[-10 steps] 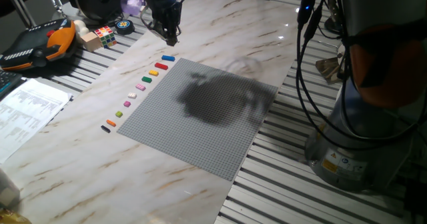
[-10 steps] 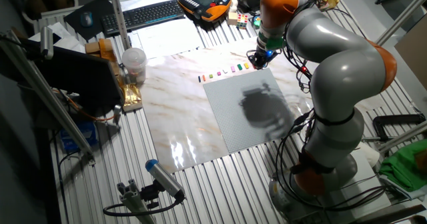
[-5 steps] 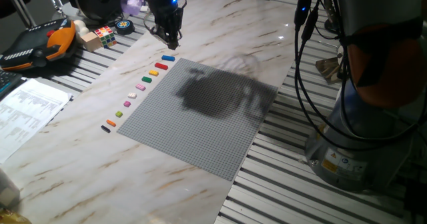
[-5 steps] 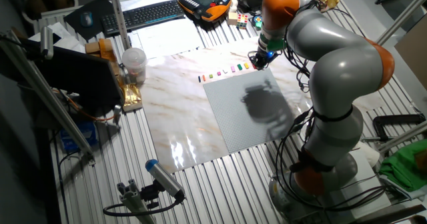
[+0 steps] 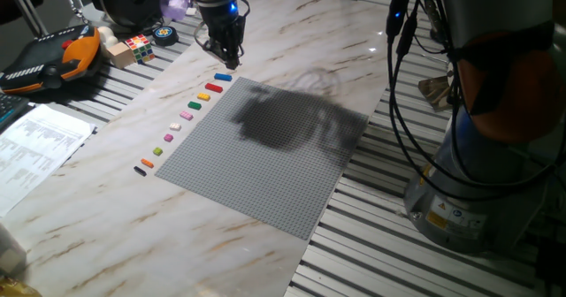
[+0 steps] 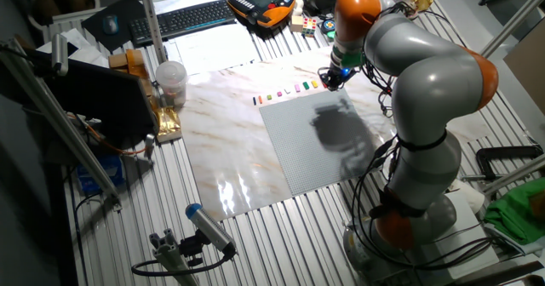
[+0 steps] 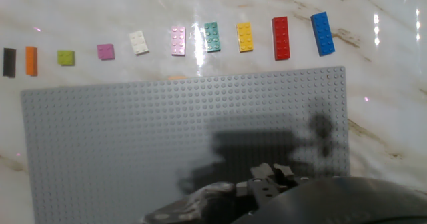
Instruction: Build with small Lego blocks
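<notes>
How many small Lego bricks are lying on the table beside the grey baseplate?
10, in one row along the baseplate's edge: black, orange, lime, purple, white, pink, green, yellow, red, blue.

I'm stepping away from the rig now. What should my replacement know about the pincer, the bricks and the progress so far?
Pincer: hovering above the blue brick at the end of the row; open or shut cannot be told, nothing seen in it.
Bricks: all in one row on the marble beside the grey baseplate, running from black to blue.
Done: nothing placed on the plate.
Left: all of the building.
</notes>
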Motion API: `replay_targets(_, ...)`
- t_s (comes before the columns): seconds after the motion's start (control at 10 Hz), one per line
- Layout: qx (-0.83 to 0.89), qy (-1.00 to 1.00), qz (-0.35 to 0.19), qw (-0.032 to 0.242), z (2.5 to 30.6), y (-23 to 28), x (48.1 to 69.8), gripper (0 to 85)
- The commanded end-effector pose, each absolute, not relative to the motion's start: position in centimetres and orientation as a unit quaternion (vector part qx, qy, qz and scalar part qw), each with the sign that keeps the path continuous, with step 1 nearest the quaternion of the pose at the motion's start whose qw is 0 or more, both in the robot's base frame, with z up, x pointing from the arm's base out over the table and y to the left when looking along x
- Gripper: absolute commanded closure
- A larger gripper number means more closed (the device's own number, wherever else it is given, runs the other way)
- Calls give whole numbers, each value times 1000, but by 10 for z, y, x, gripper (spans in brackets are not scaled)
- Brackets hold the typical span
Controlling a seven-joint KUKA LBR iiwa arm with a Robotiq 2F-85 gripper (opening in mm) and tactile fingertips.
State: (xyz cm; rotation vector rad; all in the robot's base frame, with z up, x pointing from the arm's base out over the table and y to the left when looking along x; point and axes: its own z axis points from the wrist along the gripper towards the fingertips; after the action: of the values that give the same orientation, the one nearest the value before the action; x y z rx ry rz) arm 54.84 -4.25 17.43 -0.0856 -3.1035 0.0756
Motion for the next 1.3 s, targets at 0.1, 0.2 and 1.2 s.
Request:
replay_targets(0.1, -29, -999, 29, 17, 171, -44, 550, 843)
replay_targets(0.2, -30, -999, 28, 17, 168, -44, 551, 843)
replay_targets(1.2, -39, -999, 34, 16, 146, -56, 560, 843)
